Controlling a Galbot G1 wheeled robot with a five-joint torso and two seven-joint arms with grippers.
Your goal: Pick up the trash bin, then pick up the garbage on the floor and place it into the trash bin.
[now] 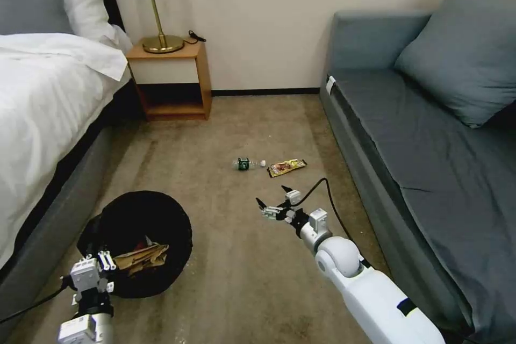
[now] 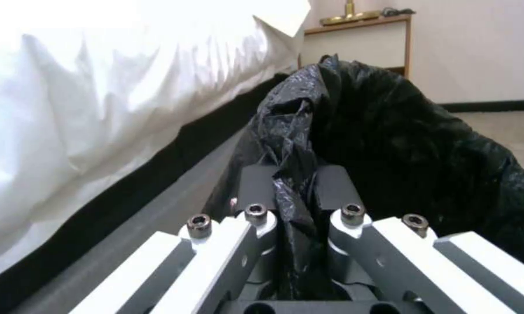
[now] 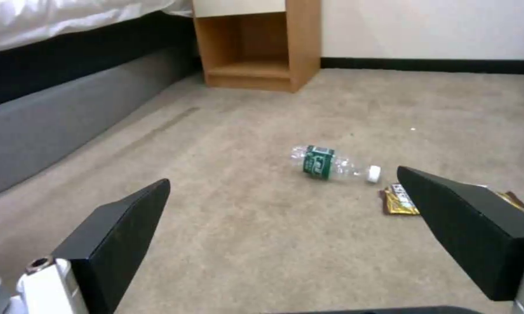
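The trash bin [image 1: 137, 242], lined with a crinkled black bag, hangs low at my left, beside the bed. My left gripper [image 1: 102, 263] is shut on its near rim; the left wrist view has the bag [image 2: 401, 148] pinched between the fingers [image 2: 256, 183]. A tan crumpled paper bag [image 1: 142, 257] lies inside the bin. On the carpet ahead lie a clear bottle with a green label [image 1: 246, 163] [image 3: 326, 162] and a yellow-brown snack wrapper [image 1: 286, 167] [image 3: 400, 201]. My right gripper [image 1: 275, 199] [image 3: 285, 226] hovers open, short of both pieces.
A bed with white sheets [image 1: 43, 107] runs along the left. A grey sofa [image 1: 430, 134] lines the right. A wooden nightstand [image 1: 172, 80] with a brass lamp [image 1: 156, 21] stands at the far wall. Carpet [image 1: 242, 269] lies between them.
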